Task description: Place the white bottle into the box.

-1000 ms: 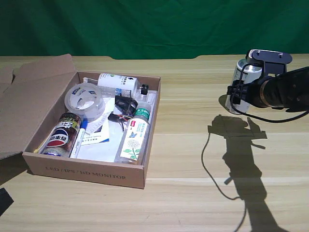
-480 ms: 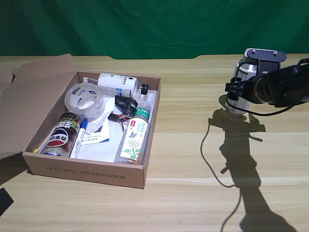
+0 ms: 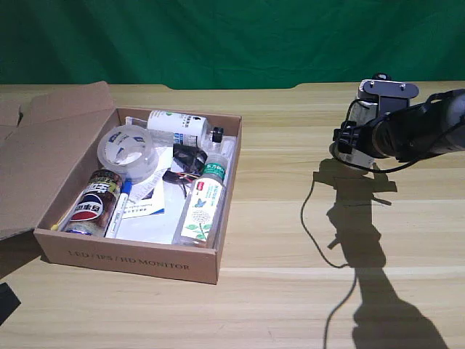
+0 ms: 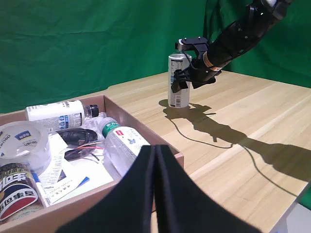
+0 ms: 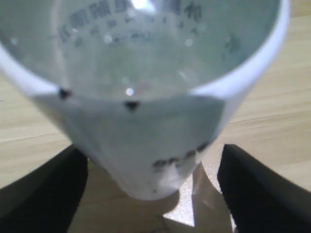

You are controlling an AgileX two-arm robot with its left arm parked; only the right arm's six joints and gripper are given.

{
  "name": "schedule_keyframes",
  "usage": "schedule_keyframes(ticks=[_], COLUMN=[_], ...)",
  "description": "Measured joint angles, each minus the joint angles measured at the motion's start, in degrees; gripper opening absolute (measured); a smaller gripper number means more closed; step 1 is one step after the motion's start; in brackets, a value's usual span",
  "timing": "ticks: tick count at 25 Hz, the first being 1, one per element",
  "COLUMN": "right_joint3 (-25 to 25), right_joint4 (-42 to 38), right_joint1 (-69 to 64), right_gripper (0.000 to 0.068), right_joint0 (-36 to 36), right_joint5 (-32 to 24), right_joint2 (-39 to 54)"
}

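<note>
Exterior view, silvery cylindrical white bottle [image 3: 354,127], cardboard box [image 3: 131,258]

box [image 3: 131,265] crowded, table [image 3: 283,211] between bare

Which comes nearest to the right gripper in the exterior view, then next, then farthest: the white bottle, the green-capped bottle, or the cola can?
1. The white bottle, right at the right gripper, near the exterior view's right edge.
2. The green-capped bottle, lying along the box's wall on the gripper's side.
3. The cola can, at the box's opposite wall, toward the exterior view's left.
</note>
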Motion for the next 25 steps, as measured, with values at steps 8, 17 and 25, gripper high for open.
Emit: schedule_keyframes(ticks=[8, 17, 25], right_joint3=[0.0, 0.2, 0.5], right_joint4=[2.8, 8.4, 9.3], right_joint1=[5.6, 9.3, 9.2], right_gripper=[0.0648, 0.0598, 0.0534], right_joint0=[0.0, 0.0, 0.1], right_joint5=[0.0, 0.1, 0.1], right_joint2=[-3.8, -7.1, -7.4])
